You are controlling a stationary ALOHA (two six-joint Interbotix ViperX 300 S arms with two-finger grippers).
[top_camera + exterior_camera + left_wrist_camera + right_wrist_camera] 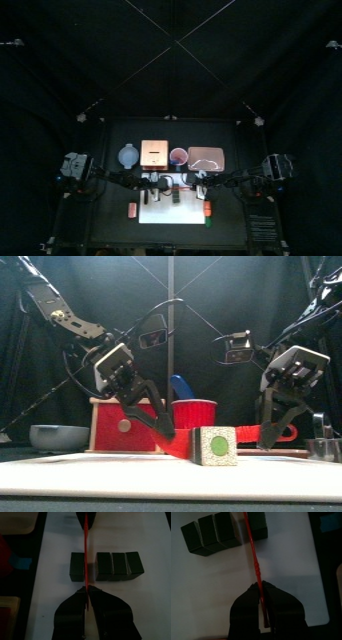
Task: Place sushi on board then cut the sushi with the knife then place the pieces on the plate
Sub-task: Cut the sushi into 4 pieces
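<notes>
Board: white, at table front edge.
Sushi: on board; three blocks joined, one block split off just beside.
Knife: red, edge-on in the gap between them.
Left gripper: pinching one knife end.
Right gripper: pinching the other end.
Behind: bowl, box, red cup, pink tray, toward table back edge.

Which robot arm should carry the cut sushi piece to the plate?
Probably the right: the pink tray lies toward its side, behind the board. The right gripper and left gripper both clamp the red knife, so one must release first.
</notes>
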